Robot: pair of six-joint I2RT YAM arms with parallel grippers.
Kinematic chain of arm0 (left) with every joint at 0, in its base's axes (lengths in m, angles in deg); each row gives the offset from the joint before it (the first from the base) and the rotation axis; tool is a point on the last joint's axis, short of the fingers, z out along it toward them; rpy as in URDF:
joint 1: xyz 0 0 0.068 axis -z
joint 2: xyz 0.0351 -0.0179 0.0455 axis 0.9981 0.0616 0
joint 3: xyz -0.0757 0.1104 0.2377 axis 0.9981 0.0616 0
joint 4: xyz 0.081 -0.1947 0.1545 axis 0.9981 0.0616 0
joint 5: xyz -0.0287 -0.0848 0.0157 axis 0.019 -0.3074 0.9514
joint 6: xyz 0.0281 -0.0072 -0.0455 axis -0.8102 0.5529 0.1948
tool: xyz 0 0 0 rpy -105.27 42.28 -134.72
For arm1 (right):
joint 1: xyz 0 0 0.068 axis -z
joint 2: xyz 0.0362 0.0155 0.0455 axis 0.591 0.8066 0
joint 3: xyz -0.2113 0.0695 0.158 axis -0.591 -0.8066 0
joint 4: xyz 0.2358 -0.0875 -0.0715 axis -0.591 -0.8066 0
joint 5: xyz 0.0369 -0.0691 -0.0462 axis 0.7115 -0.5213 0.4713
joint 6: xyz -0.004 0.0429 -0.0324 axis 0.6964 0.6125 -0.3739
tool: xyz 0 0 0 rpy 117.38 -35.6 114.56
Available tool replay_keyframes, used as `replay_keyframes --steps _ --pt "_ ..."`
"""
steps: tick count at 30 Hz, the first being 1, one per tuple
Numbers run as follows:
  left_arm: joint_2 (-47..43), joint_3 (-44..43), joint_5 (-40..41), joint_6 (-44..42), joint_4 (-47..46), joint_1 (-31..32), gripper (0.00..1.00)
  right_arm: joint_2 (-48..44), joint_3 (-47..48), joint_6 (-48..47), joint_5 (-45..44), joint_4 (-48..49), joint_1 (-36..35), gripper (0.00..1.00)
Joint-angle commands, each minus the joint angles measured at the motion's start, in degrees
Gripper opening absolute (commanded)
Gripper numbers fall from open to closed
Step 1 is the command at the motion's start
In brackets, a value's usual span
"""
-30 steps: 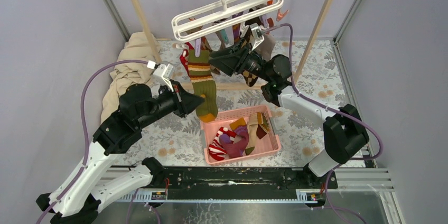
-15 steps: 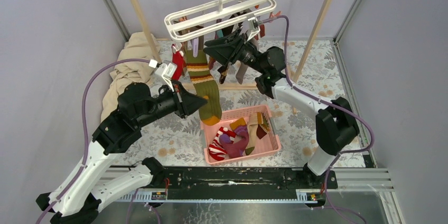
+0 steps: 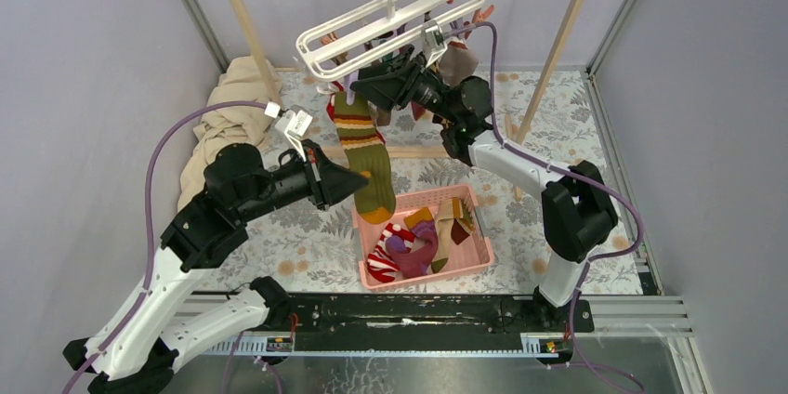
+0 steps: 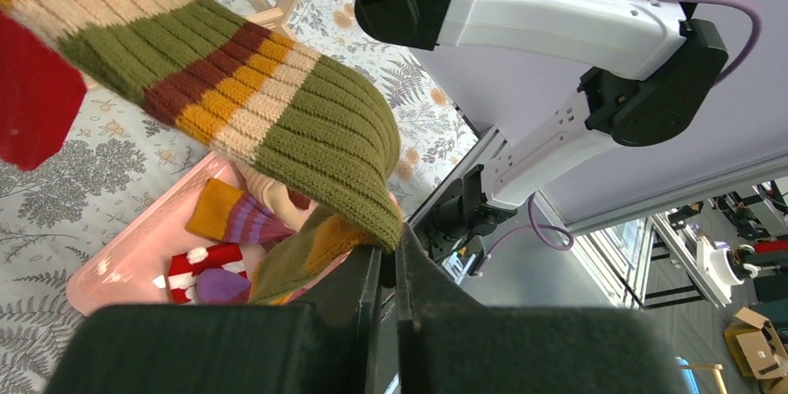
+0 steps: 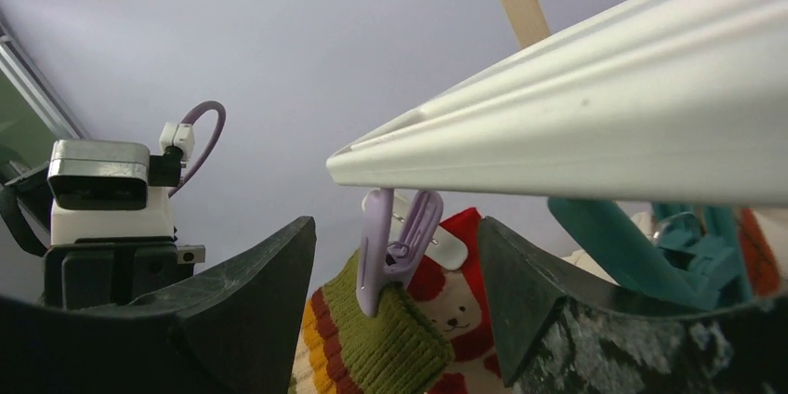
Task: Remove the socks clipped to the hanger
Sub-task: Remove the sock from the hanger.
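Note:
The white hanger [image 3: 390, 13] hangs tilted from the rail, with several socks [image 3: 455, 59] clipped under it. A long olive sock with orange, maroon and cream stripes [image 3: 364, 148] hangs from a purple clip [image 5: 395, 245] on the hanger bar [image 5: 604, 124]. My right gripper [image 5: 395, 227] stands open just under the bar, one finger on each side of that clip and the sock's cuff [image 5: 386, 343]. A red sock with a bear face [image 5: 460, 315] hangs right behind. My left gripper [image 4: 388, 247] is shut on the heel of the olive sock [image 4: 260, 106], lower down.
A pink basket [image 3: 409, 202] holding several loose socks sits on the floral table below the hanger. A beige cloth heap [image 3: 223, 124] lies at the left. The wooden rail frame [image 3: 246, 27] stands around the hanger, and the right arm [image 3: 520, 171] reaches across above the basket.
My right gripper rose up and left under the hanger to straddle the purple clip, its jaws a little wider. The hanger swung and tilted. My left gripper kept its hold on the sock.

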Motion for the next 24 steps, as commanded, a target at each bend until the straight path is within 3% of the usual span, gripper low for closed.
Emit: replay_keyframes --steps 1,24 --pt "-0.10 -2.22 -2.54 0.55 -3.82 0.49 0.00 1.50 4.23 1.98 2.78 5.66 -0.35 0.72" --pt "1.13 -1.75 -6.13 0.63 -4.48 0.49 0.00 11.58 14.90 17.08 11.29 19.14 0.23 0.72"
